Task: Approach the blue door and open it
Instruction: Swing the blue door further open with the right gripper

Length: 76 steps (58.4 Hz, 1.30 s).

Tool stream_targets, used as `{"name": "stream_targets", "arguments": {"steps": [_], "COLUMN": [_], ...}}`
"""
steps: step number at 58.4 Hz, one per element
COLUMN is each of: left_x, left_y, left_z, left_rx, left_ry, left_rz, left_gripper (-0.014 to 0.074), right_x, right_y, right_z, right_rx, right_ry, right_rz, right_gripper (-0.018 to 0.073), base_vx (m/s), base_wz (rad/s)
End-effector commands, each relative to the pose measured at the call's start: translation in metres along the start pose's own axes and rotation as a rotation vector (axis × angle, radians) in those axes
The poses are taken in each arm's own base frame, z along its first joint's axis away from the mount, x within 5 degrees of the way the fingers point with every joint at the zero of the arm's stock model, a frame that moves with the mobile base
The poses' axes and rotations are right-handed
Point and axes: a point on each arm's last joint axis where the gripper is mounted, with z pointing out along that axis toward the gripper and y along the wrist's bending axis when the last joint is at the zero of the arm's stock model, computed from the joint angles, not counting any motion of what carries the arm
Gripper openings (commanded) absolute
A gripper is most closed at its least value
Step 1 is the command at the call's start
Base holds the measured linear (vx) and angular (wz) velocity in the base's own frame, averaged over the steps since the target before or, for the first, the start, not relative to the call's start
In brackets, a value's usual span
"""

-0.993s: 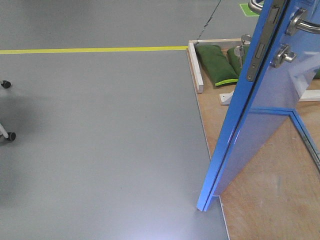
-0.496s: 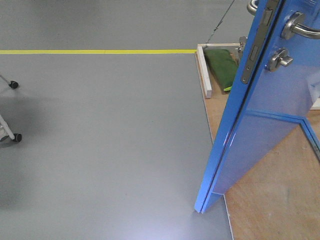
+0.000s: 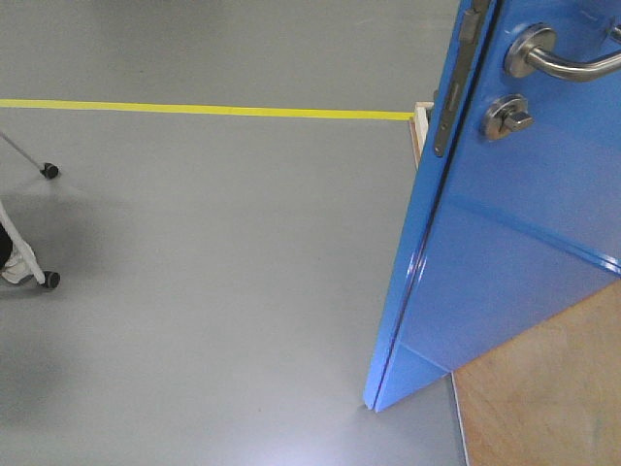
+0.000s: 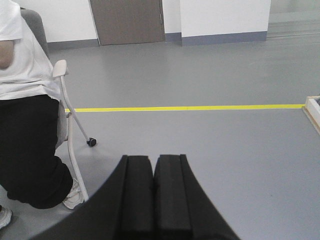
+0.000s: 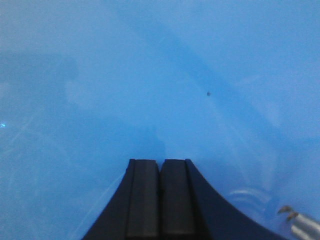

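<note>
The blue door [image 3: 505, 243] stands ajar at the right of the front view, its edge toward me, with a silver lever handle [image 3: 558, 58], a round thumb-turn lock [image 3: 507, 117] and a latch plate [image 3: 444, 121] on the edge. My right gripper [image 5: 160, 162] is shut and empty, close in front of the glossy blue door panel [image 5: 150, 75]; a bit of silver metal [image 5: 300, 225] shows at the lower right. My left gripper [image 4: 153, 157] is shut and empty, pointing over the grey floor. Neither gripper shows in the front view.
A yellow floor line [image 3: 194, 108] crosses the grey floor. A seated person [image 4: 25, 125] on a wheeled chair [image 4: 75, 130] is at the left. A wooden platform [image 3: 543, 398] lies under the door at the lower right; its white border [image 4: 314, 106] shows in the left wrist view.
The view has shifted left and closer to the door; the door now fills more of the right side and hides the green bags. The chair wheels have moved rightward in the view.
</note>
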Motion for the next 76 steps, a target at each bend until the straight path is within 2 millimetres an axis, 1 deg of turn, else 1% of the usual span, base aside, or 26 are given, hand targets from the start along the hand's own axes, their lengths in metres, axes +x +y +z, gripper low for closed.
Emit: {"name": "stream_targets", "arguments": {"steps": [1,39,76], "left_x": [-0.0071,-0.0071,-0.0071], "left_y": [-0.0003,-0.0003,-0.0003], "left_z": [-0.0011,-0.0011,-0.0011], "left_rx": [0.004,0.004,0.004], "left_ry": [-0.097,-0.097,-0.097], "left_rz": [-0.01,-0.01,-0.01], "left_gripper": [0.007,0.007,0.007], "right_x": [-0.0148,-0.0148,-0.0147], "right_y": [0.0166,0.0166,0.0166], "right_z": [-0.0121,-0.0121,-0.012], "right_rx": [-0.055,-0.055,-0.055], "right_ry": [-0.097,-0.097,-0.095], "right_rz": [-0.007,-0.007,-0.007], "right_gripper": [0.0002,0.0002,0.0002], "base_vx": [0.2,0.23,0.21], "base_wz": [0.04,0.03,-0.08]}}
